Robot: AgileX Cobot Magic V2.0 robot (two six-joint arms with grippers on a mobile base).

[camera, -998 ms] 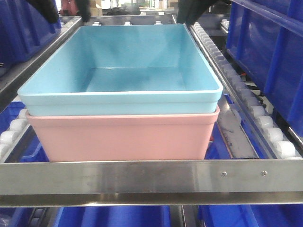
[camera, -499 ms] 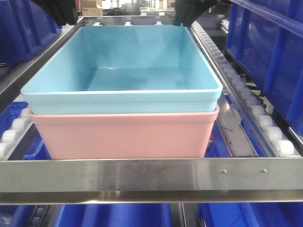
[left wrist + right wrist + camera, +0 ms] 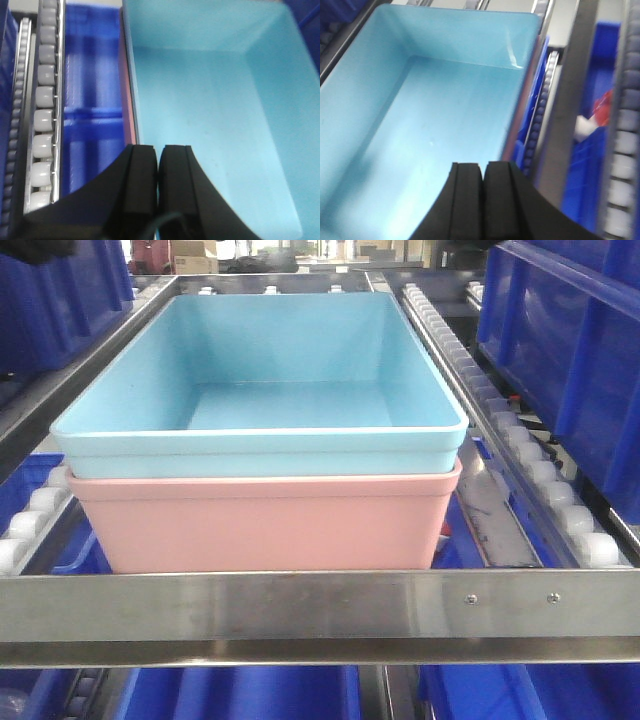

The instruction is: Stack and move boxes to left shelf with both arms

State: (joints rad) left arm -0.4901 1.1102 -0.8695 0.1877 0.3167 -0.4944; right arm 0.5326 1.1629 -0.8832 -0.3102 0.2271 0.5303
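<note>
Stacked boxes (image 3: 262, 465) run lengthwise along shelf (image 3: 320, 605); both hands closed, empty.

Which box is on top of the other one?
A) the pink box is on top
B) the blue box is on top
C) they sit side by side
B: the light blue box sits nested in the top of the pink box on the roller shelf.
</note>
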